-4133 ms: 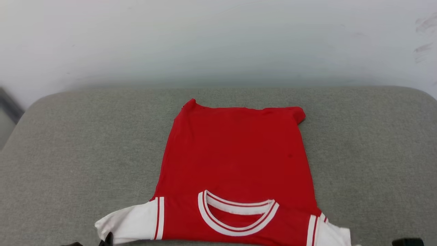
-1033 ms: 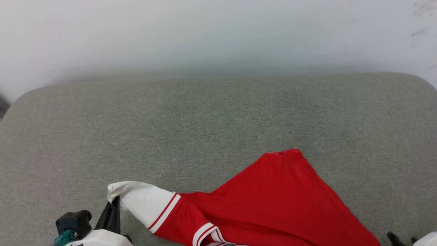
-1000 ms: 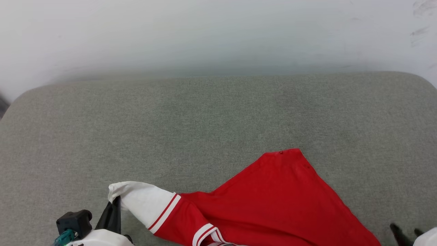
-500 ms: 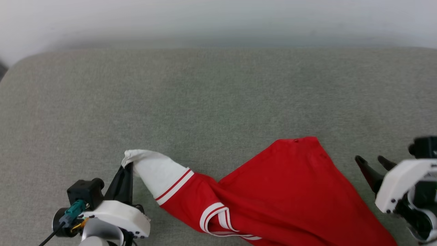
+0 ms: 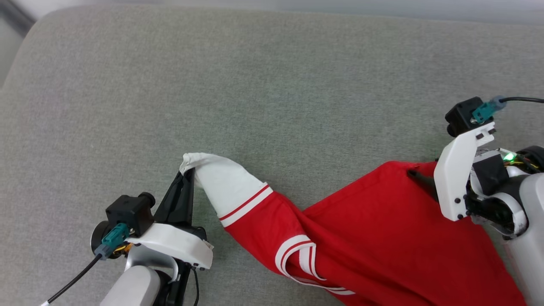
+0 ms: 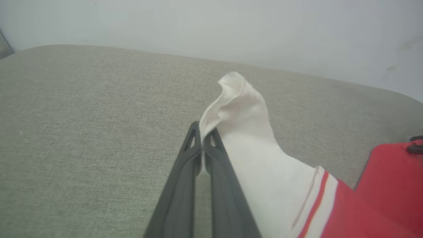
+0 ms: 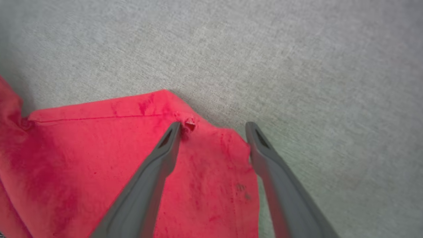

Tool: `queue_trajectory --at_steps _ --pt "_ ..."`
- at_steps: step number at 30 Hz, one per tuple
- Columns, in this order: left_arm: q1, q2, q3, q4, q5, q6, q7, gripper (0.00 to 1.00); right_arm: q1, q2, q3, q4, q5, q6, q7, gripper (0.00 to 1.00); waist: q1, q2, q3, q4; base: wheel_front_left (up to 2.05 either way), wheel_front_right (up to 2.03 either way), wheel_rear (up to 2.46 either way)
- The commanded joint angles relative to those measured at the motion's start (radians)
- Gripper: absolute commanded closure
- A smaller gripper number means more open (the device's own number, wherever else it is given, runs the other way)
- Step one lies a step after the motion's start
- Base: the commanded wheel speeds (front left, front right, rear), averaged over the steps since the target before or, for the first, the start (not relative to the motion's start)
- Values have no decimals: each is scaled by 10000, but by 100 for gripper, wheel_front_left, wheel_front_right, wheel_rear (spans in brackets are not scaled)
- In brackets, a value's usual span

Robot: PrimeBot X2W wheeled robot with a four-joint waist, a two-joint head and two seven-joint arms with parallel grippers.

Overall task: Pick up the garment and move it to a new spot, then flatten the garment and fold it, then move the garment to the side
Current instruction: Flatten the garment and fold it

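The garment (image 5: 382,238) is a red shirt with white sleeves and striped trim, lying bunched on the grey cushion at the lower right. My left gripper (image 5: 189,172) is shut on the cuff of its white sleeve (image 5: 221,180), pulled out to the left. In the left wrist view the two dark fingers (image 6: 185,172) pinch the sleeve (image 6: 244,132) at their tips. My right gripper (image 7: 213,127) stands open just above the garment's (image 7: 115,148) far red corner, one finger over the cloth and one beside its edge. In the head view a white bracket hides most of the right gripper's fingers.
The grey fabric cushion (image 5: 255,85) spreads wide to the left and far side of the shirt. Its rounded far edge meets a pale wall (image 6: 231,26). A dark strip (image 5: 17,10) shows past the cushion's far left corner.
The head camera has tilted down. The shirt, flat four seconds ago, now lies bunched with its sleeve held by my left gripper. My right gripper has come in over the red corner.
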State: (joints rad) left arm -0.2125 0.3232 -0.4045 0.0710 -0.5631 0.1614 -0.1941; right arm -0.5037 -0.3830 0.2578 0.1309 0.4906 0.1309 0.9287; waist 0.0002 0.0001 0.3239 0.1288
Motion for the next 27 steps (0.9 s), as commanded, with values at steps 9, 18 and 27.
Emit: queue_trajectory --at_steps 9,18,27 --pt "-370 -158 -244 282 64 -176 -86 100 -194 -137 960 1965 567 -5 875 100 -2 -1 341 460 0 0 0" --pt "-275 39 -146 383 -82 -138 39 100 -945 -337 1266 2033 627 -3 -282 100 -2 -1 -229 216 0 0 0" --pt "-839 599 312 369 -284 -178 436 100 -1157 -70 641 2299 -38 -3 -2233 100 -2 -1 -1633 -344 0 0 0"
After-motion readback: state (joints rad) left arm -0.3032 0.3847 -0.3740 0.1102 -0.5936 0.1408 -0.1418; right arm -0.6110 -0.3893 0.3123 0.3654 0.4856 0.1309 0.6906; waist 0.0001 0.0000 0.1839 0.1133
